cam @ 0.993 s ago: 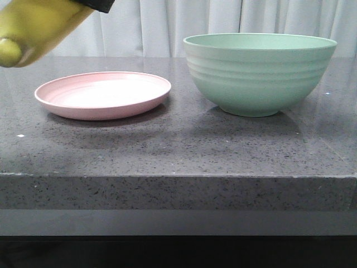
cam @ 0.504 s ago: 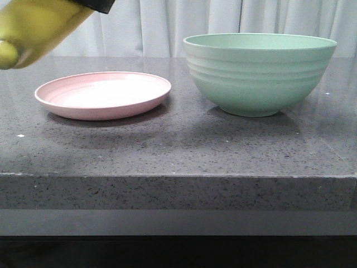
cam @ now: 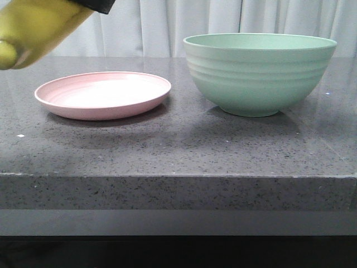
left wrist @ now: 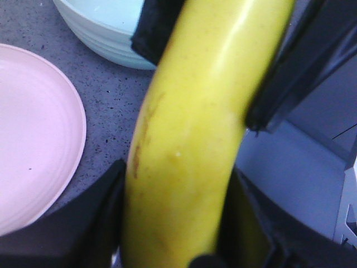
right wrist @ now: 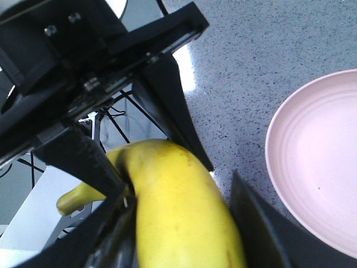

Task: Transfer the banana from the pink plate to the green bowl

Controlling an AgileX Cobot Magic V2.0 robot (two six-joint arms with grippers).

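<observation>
With the banana (cam: 34,28) already lifted off the pink plate (cam: 103,95) and held high at the far left, the pickup looks done; carrying it across and dropping it into the green bowl (cam: 259,72) is left. Left gripper (left wrist: 192,100) jaws are part-closed, clamped on the banana's sides. Right gripper (right wrist: 178,223): the banana sits between its fingers too, but I cannot tell whether they actually grip.
</observation>
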